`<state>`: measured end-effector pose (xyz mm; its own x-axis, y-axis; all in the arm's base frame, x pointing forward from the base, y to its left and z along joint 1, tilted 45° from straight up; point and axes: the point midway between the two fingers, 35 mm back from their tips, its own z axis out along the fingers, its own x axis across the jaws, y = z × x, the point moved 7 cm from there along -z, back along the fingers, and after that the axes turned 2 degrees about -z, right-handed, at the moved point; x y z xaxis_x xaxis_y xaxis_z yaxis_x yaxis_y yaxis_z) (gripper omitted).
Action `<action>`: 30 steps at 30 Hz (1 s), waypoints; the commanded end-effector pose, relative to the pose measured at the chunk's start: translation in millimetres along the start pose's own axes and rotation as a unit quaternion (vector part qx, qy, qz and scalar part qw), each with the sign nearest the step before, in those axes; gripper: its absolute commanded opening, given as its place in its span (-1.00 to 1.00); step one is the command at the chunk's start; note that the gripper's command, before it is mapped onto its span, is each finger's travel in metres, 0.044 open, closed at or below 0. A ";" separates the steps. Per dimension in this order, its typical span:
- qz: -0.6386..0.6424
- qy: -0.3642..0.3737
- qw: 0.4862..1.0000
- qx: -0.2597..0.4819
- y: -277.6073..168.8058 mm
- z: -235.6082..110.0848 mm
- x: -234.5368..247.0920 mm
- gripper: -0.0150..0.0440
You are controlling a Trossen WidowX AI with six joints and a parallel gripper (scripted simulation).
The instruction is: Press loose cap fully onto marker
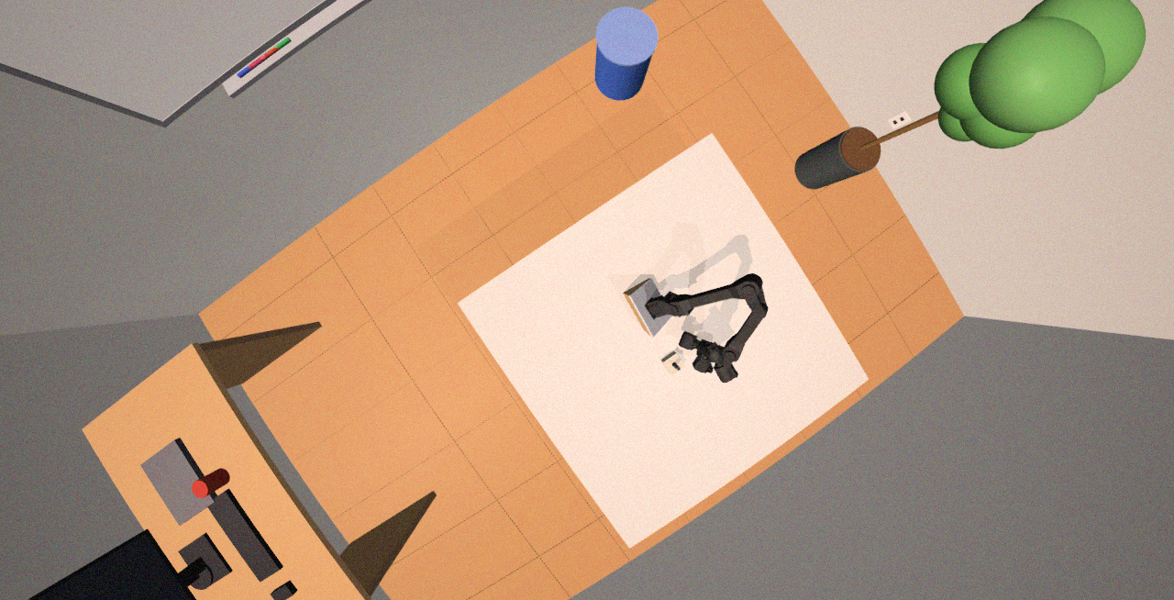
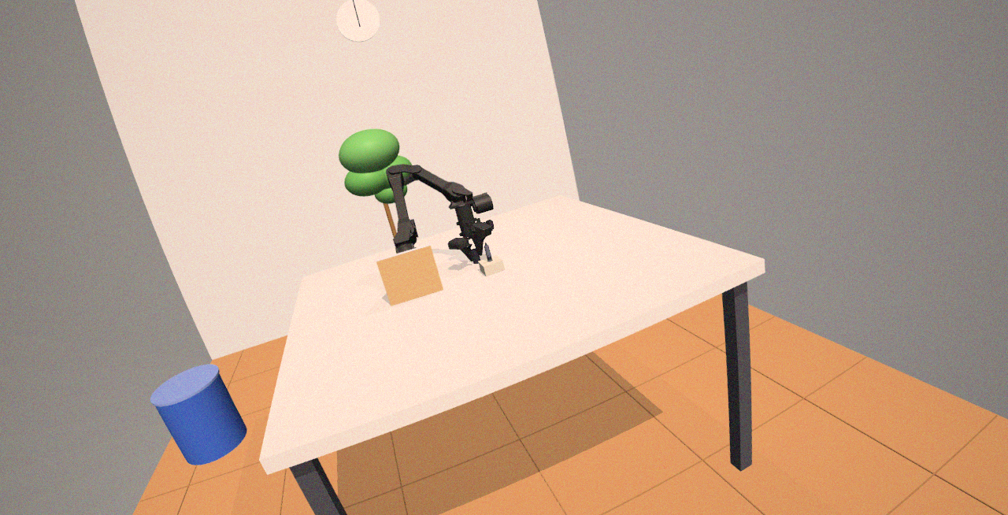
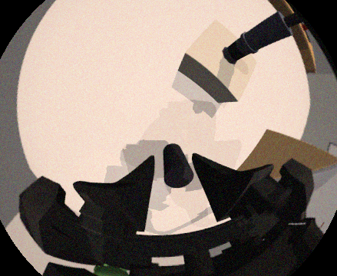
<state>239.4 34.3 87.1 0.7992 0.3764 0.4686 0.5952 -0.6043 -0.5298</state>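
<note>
The cap (image 3: 178,169), a small dark cylinder, stands upright on the table between my open fingers in the wrist view. A light gap shows on each side of it. My gripper (image 2: 478,258) (image 3: 173,157) points down and is low over the table. It is open around the cap, and the arm and fingers hide the cap in the top and exterior views. The dark marker (image 1: 675,365) (image 2: 487,253) (image 3: 258,37) stands upright in the beige holder block (image 1: 668,361) (image 2: 492,267) (image 3: 204,43), tip up and bare. The block is close beside my gripper.
A tilted wooden-backed panel (image 2: 409,276) (image 3: 287,151) stands on the white table (image 1: 574,383) (image 2: 564,300) near the arm's base. A blue bin (image 1: 622,62) (image 2: 201,416) and a potted plant (image 1: 1035,74) (image 2: 369,150) stand beyond the table's edges.
</note>
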 end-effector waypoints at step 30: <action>0.004 0.000 1.000 0.001 2.4 -35.4 -0.3 -0.49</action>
<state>237.2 13.8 103.7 0.8106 0.3692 0.4545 0.5810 -0.6038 -0.5458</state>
